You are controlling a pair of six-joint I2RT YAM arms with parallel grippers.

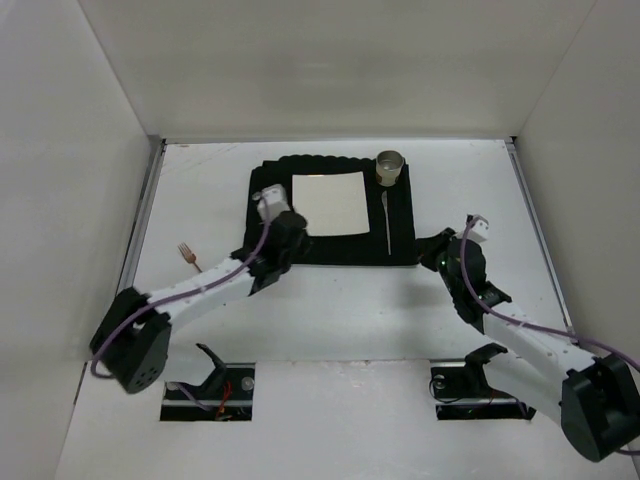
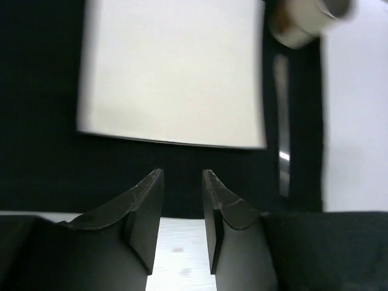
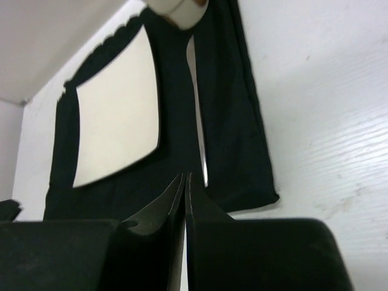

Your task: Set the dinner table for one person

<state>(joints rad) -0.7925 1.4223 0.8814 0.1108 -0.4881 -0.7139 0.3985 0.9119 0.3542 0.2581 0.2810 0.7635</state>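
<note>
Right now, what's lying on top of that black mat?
A square white plate, a cup at the far right corner of the mat, and a knife. Anything beneath them is hidden.

- No writing, label, brand mark, number or sign can be read in any of the three views.
- The desk (image 1: 330, 320), the black mat (image 1: 400, 215), the white plate (image 1: 330, 203) and the cup (image 1: 388, 167) show only plain surfaces.
</note>
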